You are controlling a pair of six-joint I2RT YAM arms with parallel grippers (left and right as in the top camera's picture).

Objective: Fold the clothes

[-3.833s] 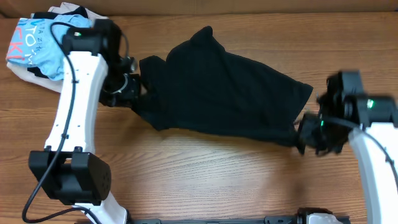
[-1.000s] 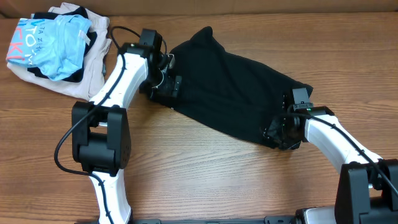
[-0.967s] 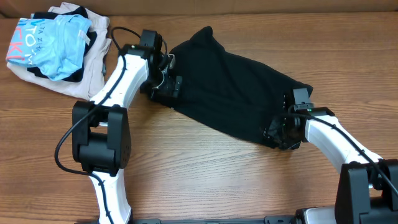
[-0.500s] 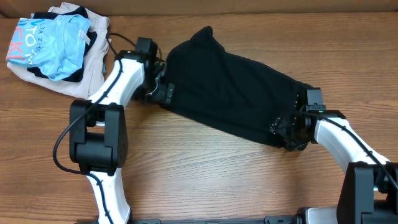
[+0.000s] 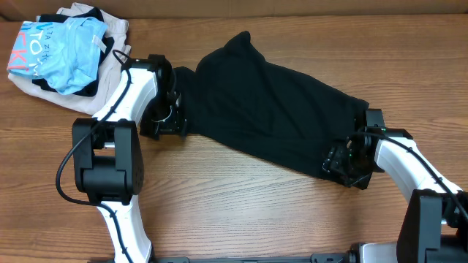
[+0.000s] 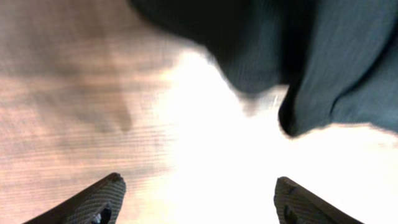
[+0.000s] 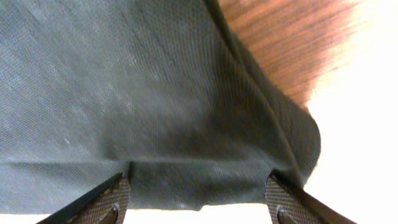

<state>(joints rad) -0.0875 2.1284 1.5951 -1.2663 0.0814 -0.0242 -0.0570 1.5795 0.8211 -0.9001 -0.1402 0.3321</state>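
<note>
The clothes, one black shirt-like garment, lie spread diagonally across the wooden table. My left gripper hovers just off the garment's left edge. In the left wrist view it stands open with only bare wood between its fingers, and the dark cloth lies ahead of them. My right gripper is at the garment's lower right corner. The right wrist view shows it open, jaws wide apart, with the hem of the black cloth lying loose between the fingertips.
A light blue printed garment lies on a beige garment at the back left corner. A brown wall runs along the table's far edge.
My left gripper has drawn back leftward and toward the front, off the garment to its left edge. My right gripper has slid right to the lower right corner and opened wider.
</note>
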